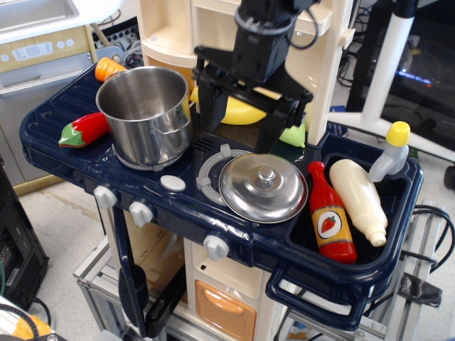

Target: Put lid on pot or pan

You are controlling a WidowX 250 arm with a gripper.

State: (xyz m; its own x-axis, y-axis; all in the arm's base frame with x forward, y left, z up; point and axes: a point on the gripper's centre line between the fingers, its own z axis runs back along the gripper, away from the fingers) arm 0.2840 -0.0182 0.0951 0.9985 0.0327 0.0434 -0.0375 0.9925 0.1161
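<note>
The shiny steel lid (262, 187) with a small central knob lies flat on the right burner of the toy stove. The steel pot (146, 114) stands open and empty on the left burner, a loop handle facing front right. My black gripper (234, 122) hangs above the stove between pot and lid, just behind the lid's far edge. Its two fingers (204, 106) are spread wide apart and hold nothing.
A yellow banana (242, 111) and a green pear (293, 135) lie behind the gripper, partly hidden. A red pepper (84, 130) and an orange carrot (108, 68) lie left of the pot. A ketchup bottle (331, 222) and white bottles (359, 199) fill the sink on the right.
</note>
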